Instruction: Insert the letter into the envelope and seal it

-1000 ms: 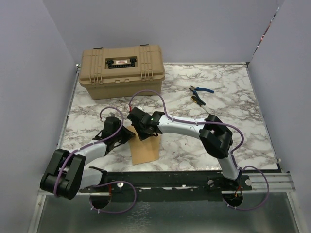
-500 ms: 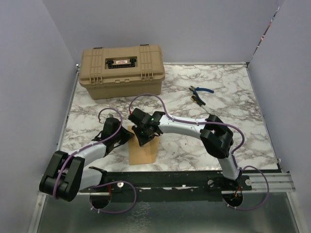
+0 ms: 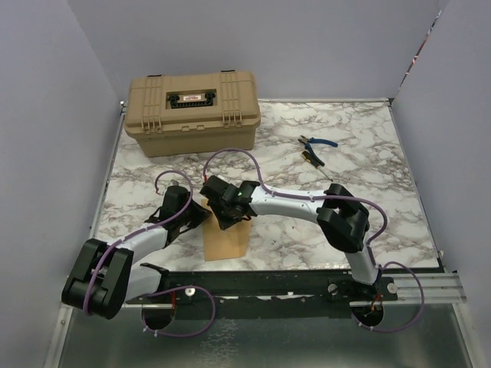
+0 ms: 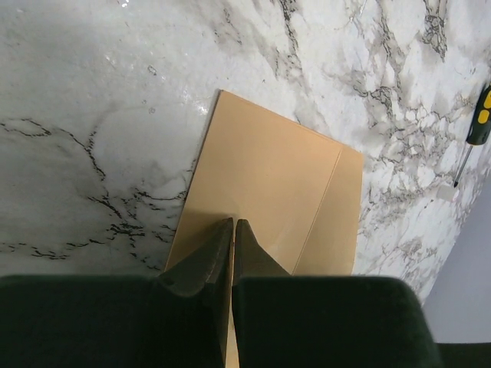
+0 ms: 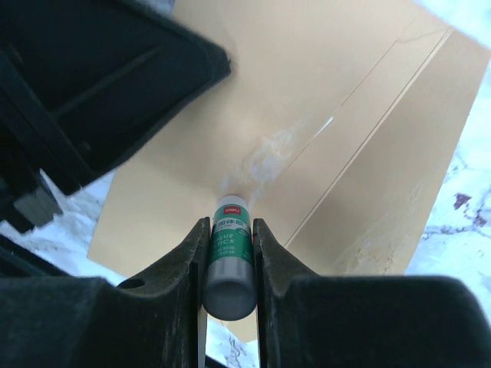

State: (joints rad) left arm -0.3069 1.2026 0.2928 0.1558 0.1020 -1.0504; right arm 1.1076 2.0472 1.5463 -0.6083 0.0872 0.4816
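The orange-brown envelope (image 3: 227,244) lies flat on the marble table near the front edge; it also shows in the left wrist view (image 4: 268,176) and the right wrist view (image 5: 307,77). No separate peach letter shows; it is hidden or out of view. My left gripper (image 3: 202,215) (image 4: 232,222) is shut, its tips resting on the envelope's left part. My right gripper (image 3: 225,221) (image 5: 230,222) is shut on a green glue stick (image 5: 229,249), whose tip touches the envelope beside a whitish glue smear (image 5: 268,149).
A large tan case (image 3: 192,111) stands at the back left. Blue-handled pliers (image 3: 317,142) and a yellow-black screwdriver (image 3: 311,157) (image 4: 479,126) lie at the back right. The two wrists sit close together over the envelope.
My right gripper has shifted slightly left with the glue stick on the envelope. The envelope has moved a little to the left. The left gripper stays put.
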